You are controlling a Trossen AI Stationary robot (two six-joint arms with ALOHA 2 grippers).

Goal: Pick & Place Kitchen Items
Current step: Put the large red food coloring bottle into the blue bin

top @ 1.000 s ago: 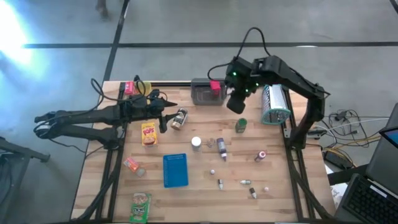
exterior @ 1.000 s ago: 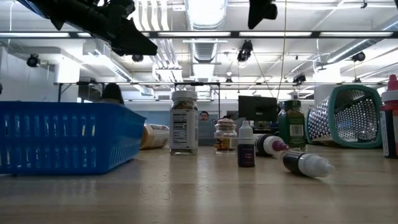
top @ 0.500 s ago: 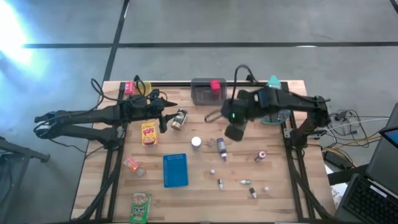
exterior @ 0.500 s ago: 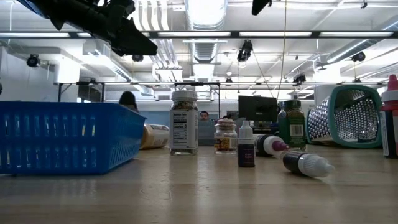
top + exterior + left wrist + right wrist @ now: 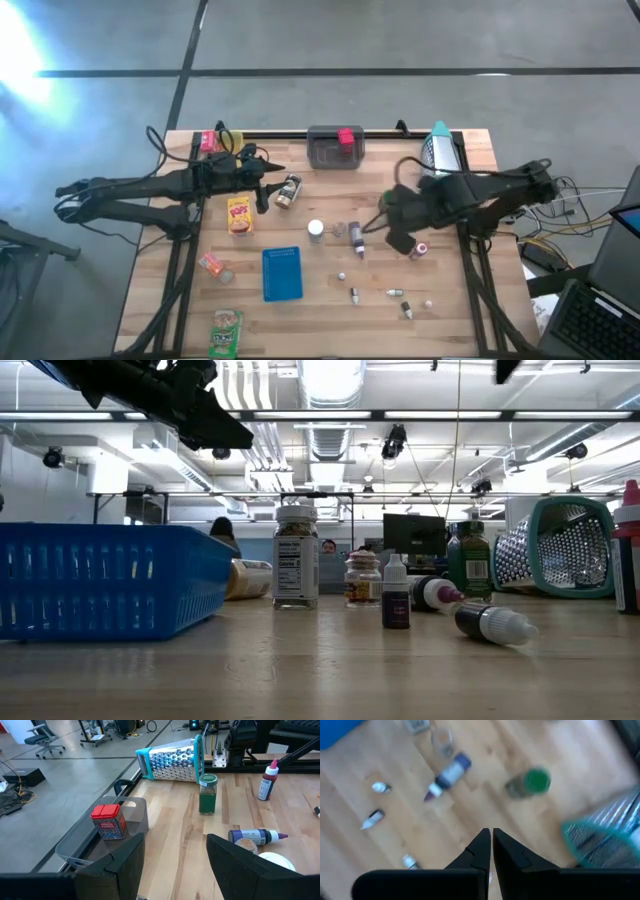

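Observation:
Kitchen items lie scattered on the wooden table: a yellow box [image 5: 239, 213], a jar [image 5: 289, 190], a purple-capped bottle [image 5: 356, 238], a red-capped bottle [image 5: 420, 249], a green-lidded jar [image 5: 207, 794] and several tiny bottles [image 5: 395, 293]. A red box [image 5: 348, 138] stands in the grey bin [image 5: 330, 152]. My left gripper [image 5: 175, 845] hovers open over the table's far left, by the jar. My right gripper [image 5: 488, 834] is shut and empty, pointing steeply down above the wood between the purple-capped and red-capped bottles.
A blue tray [image 5: 282, 273] lies near the table's middle front. A metal grater [image 5: 440, 152] lies at the far right corner. A pink packet [image 5: 211, 264] and a green packet [image 5: 227, 333] lie at the near left. Bare wood shows right of the tray.
My right gripper has swung from right of the grey bin near the far edge toward the near edge and a little right, sinking somewhat and rolling its wrist. It now hangs over the bottles right of centre. The left arm and all the items have kept still.

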